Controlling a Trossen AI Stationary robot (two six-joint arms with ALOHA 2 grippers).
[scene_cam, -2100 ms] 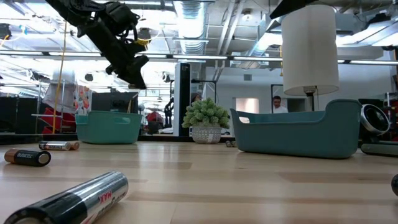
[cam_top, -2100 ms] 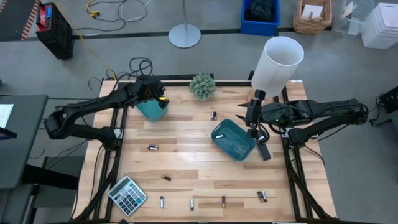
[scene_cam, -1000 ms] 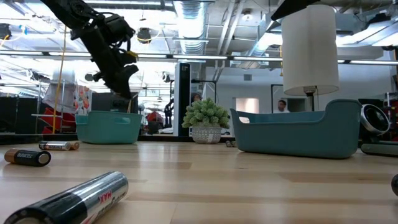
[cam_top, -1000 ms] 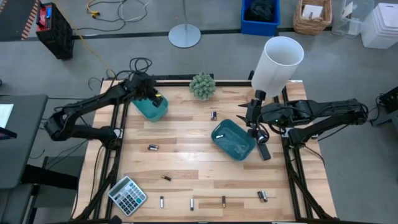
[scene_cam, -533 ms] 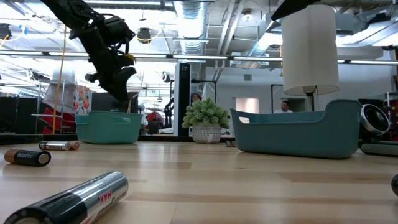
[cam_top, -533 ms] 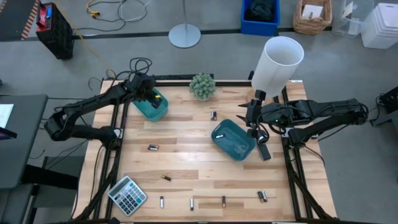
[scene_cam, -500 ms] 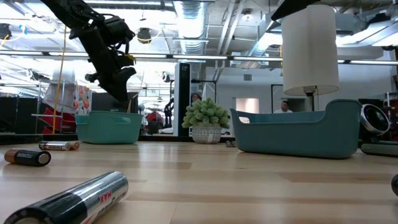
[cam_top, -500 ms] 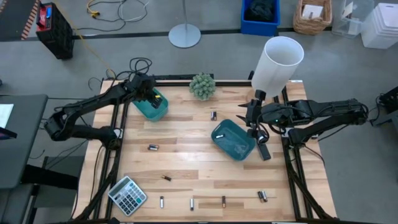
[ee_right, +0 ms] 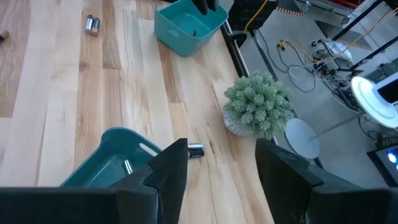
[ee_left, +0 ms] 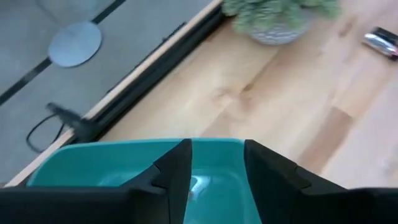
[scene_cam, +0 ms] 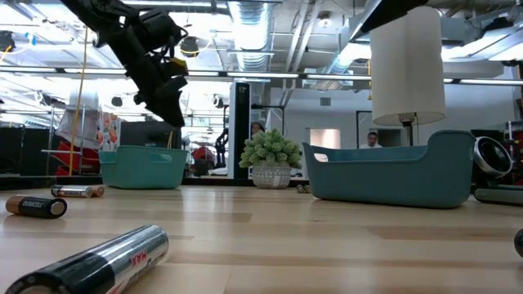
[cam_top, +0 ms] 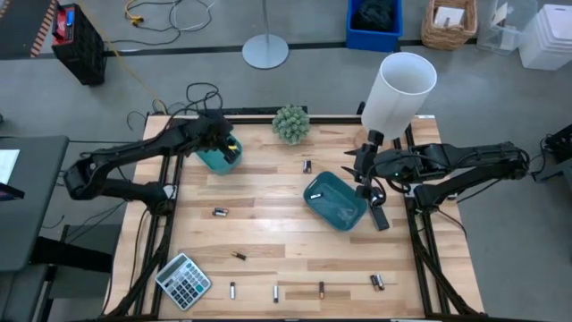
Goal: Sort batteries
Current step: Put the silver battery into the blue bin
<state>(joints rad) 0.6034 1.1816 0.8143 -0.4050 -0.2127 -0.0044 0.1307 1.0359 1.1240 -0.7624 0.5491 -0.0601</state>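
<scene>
Grey concrete floor (cam_top: 295, 89) around the wooden table (cam_top: 268, 192). Floor-lamp round base (cam_top: 265, 50) beyond the table's far edge; white lampshade (cam_top: 399, 89) above the far right corner. Blue bin (cam_top: 375, 22), wicker basket (cam_top: 449, 25) and white plastic containers (cam_top: 545, 36) further back. Black crate (cam_top: 80, 40) at far left. Low view: ceiling ducts (scene_cam: 270, 20), fluorescent lighting, glazed partitions.
</scene>
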